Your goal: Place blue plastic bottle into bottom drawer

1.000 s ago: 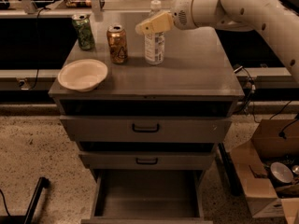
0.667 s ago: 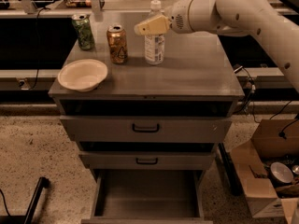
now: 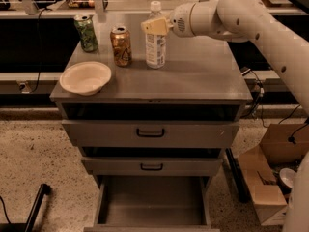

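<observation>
The blue plastic bottle [image 3: 155,45] stands upright on the grey cabinet top [image 3: 203,76], near the back middle, with its white cap showing above my gripper. My gripper [image 3: 154,27] reaches in from the right on the white arm and sits at the bottle's upper part, just below the cap, overlapping it in the camera view. The bottom drawer [image 3: 152,207] is pulled out at the foot of the cabinet, and its grey inside looks bare.
An orange-gold can [image 3: 121,46] stands just left of the bottle, and a green can [image 3: 86,33] further left. A cream bowl [image 3: 85,77] sits at the front left. The two upper drawers are closed. A cardboard box [image 3: 268,178] is on the floor at the right.
My gripper has moved slightly left, closer onto the bottle's neck. The bottle has shifted slightly left; the cans and bowl have not moved.
</observation>
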{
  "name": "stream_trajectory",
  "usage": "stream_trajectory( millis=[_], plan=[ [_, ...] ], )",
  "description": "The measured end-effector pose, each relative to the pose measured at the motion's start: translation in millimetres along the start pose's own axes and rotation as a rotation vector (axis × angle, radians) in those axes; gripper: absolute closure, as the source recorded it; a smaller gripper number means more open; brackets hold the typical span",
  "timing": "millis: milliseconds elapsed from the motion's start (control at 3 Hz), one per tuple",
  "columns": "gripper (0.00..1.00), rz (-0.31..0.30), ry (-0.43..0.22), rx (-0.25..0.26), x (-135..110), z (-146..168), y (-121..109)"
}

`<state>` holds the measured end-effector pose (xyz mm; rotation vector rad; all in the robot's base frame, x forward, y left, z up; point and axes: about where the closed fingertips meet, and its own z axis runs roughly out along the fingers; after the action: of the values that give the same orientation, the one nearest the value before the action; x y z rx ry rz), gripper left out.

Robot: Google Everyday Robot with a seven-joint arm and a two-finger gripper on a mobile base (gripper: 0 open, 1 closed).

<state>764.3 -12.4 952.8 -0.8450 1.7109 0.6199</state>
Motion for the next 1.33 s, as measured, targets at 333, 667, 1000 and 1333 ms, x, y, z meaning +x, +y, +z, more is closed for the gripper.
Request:
stream_trajectory(
  millis=[333, 667, 1000, 1333],
  plan=[
    [0.88, -0.01, -0.04, -0.06, -2.2, -8.1, -0.6],
    [1.0, -0.02, -0.093, -0.158, -12.4, -47.9, 32.1],
    [1.0, 0.003, -0.071, -0.208, -10.4, -107.2, 80.0],
    [1.0, -0.008, 0.045, -0.262, 16.2, -143.2, 138.9]
  ],
)
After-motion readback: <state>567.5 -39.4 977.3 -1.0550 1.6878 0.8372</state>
